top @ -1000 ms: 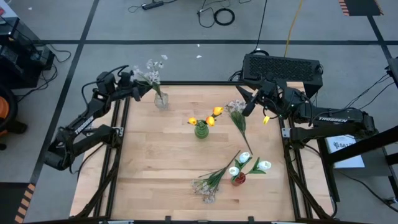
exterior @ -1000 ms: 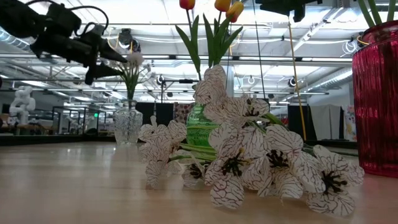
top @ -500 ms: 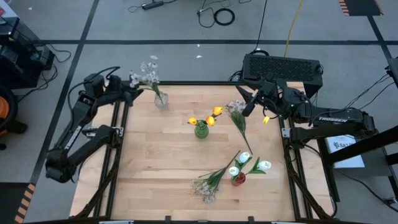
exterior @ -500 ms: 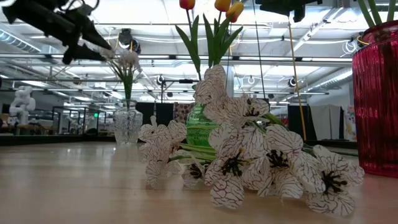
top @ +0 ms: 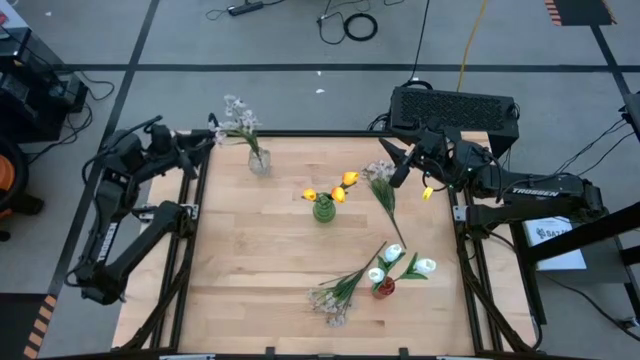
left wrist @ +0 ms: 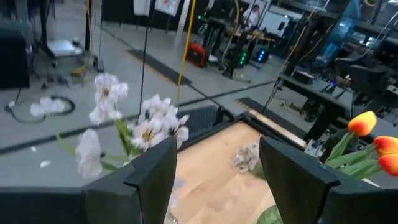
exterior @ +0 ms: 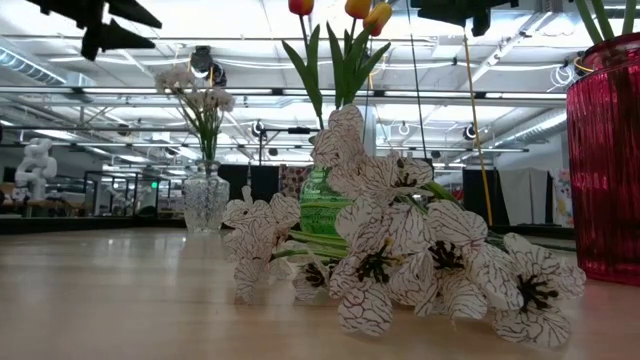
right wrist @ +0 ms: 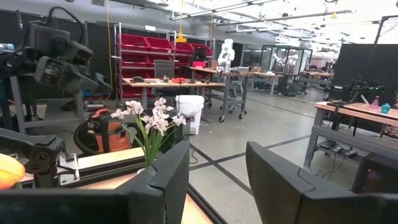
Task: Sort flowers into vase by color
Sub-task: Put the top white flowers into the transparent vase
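A pale blossom spray [top: 238,115] stands with its stem in the clear glass vase [top: 259,161] near the far-left corner. Orange tulips [top: 341,188] stand in the green vase [top: 323,209], white tulips [top: 396,255] in the red vase [top: 383,288]. One loose spray [top: 381,186] lies on the wood right of the green vase, another [top: 336,296] near the red vase. An orange tulip head [top: 428,192] shows under the right arm. My left gripper [top: 200,143] is open, left of the clear vase and above it [exterior: 110,20]. My right gripper [top: 393,162] hangs open above the loose spray.
The three vases stand spread over the wooden table [top: 250,270]; its left and near-left parts hold nothing. A black box [top: 455,105] sits beyond the far-right corner. Cables lie on the floor past the far edge.
My left gripper has drawn back from the blossoms in the clear vase toward the table's left edge and has risen. The spray stays in the vase, and its blossoms have swung a little toward the left. The right arm has kept still.
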